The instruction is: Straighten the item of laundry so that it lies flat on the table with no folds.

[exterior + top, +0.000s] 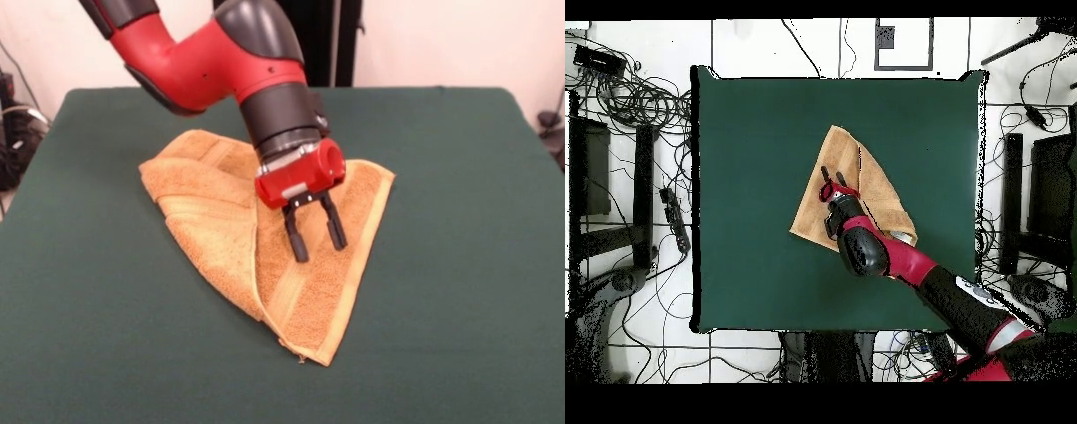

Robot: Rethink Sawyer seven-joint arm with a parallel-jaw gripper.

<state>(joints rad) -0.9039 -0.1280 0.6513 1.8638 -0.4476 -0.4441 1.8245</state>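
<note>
The orange-tan towel (205, 190) lies near the middle of the dark green table (459, 283). It is folded over itself into a rough triangle, with a thick doubled flap on the left and a paler band running to the near corner. My gripper (320, 249) hangs just above the towel's right half, open and empty, fingers pointing down. In the overhead view the gripper (832, 177) is over the towel (811, 214), on the table (745, 150), and the arm hides part of the cloth.
The red and black arm (212, 53) comes in from the top left of the front view. Cables and black stands (1012, 200) lie on the floor around the table. Green cloth surrounds the towel on all sides.
</note>
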